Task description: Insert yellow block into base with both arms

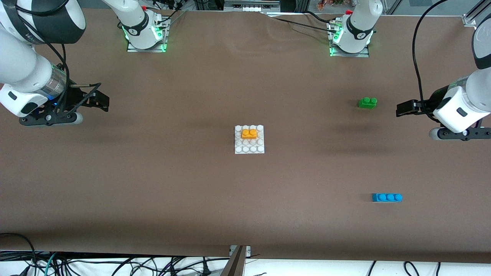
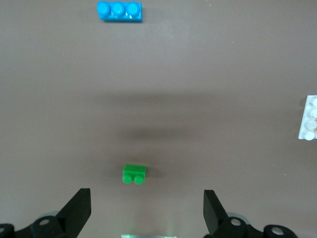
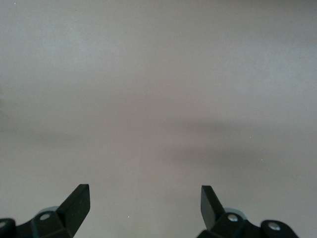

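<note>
The yellow block [image 1: 249, 133] sits on the studs of the white base [image 1: 249, 149] in the middle of the table, on the rows of the base farther from the front camera. One edge of the base [image 2: 310, 119] shows in the left wrist view. My left gripper [image 1: 406, 108] hangs open and holding nothing over the table at the left arm's end, apart from the base. The left wrist view shows its gripper [image 2: 147, 208] with wide-apart fingers. My right gripper [image 1: 100, 100] is open over bare table at the right arm's end; in its wrist view the gripper [image 3: 145, 206] holds nothing.
A green two-stud brick [image 1: 367, 102] lies beside the left gripper, toward the middle of the table, and shows in the left wrist view [image 2: 134, 174]. A blue three-stud brick [image 1: 386, 197] lies nearer to the front camera than the green one [image 2: 119, 11].
</note>
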Controlling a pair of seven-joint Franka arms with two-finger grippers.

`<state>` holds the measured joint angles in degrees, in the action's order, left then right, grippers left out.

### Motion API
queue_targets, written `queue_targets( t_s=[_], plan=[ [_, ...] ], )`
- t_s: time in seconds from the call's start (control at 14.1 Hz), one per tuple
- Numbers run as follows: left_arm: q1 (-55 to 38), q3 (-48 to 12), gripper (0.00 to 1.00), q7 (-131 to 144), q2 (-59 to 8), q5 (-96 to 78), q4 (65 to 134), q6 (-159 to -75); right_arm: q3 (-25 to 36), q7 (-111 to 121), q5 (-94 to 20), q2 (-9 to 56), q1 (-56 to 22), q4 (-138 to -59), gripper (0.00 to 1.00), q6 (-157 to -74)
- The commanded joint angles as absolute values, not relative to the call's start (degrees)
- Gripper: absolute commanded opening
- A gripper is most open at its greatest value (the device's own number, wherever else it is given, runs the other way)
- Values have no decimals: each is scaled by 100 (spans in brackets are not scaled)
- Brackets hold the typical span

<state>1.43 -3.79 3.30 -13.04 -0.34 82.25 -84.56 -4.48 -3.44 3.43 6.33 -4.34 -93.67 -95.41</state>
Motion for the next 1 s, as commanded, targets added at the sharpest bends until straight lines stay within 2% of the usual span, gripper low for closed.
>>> queue_targets(
  t_s=[0.0, 0.43, 0.93],
  plan=[
    [245, -273, 100, -87, -450, -70, 9489, -9410, -466, -378, 273, 659, -404, -9273, 99, -9519],
    [229, -272, 100, -1, 131, 308, 10106, -9598, -448, -352, 70, 659, -404, -9272, 99, -9519],
    [176, -272, 100, -9, 202, 264, 10108, -9598, -448, -352, 70, 659, -387, -9273, 99, -9518]
  ],
)
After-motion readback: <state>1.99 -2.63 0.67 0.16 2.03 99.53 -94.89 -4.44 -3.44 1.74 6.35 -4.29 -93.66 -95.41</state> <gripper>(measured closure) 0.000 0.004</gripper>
